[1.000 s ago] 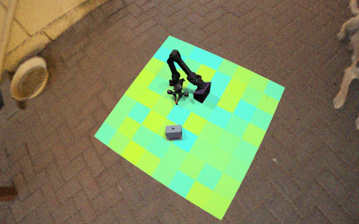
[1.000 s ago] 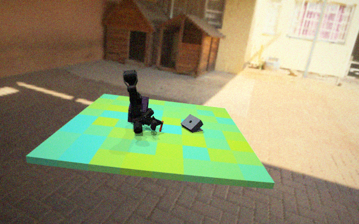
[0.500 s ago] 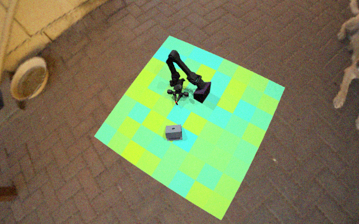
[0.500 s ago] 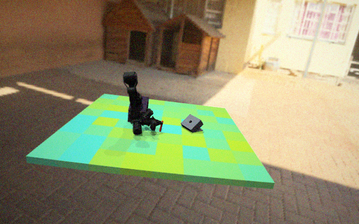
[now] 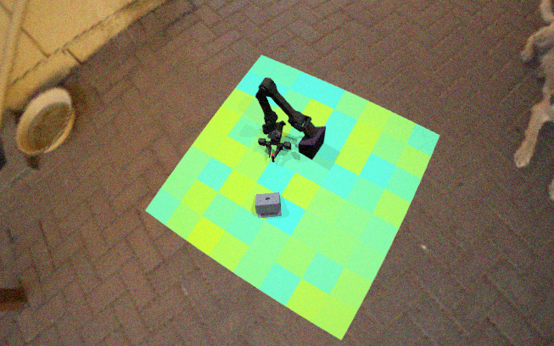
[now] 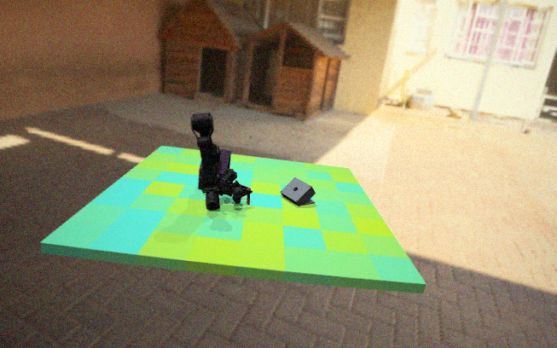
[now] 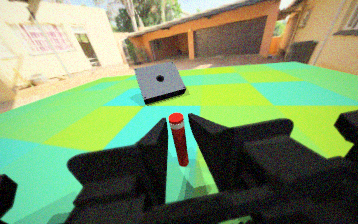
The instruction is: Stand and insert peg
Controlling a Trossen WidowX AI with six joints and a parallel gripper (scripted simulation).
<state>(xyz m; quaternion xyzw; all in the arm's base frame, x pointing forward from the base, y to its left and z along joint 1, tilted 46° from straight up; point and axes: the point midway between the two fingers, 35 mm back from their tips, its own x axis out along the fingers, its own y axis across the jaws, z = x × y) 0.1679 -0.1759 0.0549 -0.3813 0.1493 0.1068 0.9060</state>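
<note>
The red peg [image 5: 272,158] [image 6: 248,198] [image 7: 181,145] stands upright with its white-banded end up and its plain end down at the table [image 6: 246,255]. My gripper [image 6: 249,190] [image 7: 177,119] is open around the peg's upper part, with a narrow gap on each side of the peg in the wrist view. The grey sloped panel [image 5: 267,209] [image 6: 302,195] [image 7: 150,90] stands beyond the peg. Its dark hole [image 5: 267,198] [image 6: 295,188] [image 7: 160,78] is empty. The contact under the peg is too small to see exactly.
A dark purple-black block [image 5: 311,142] [image 6: 224,159] is the arm's base. The arm's raised elbow [image 5: 266,84] [image 6: 202,123] is behind the gripper. The panel is the nearest object ahead of the fingers. The tabletop is a patchwork of green, yellow and cyan squares.
</note>
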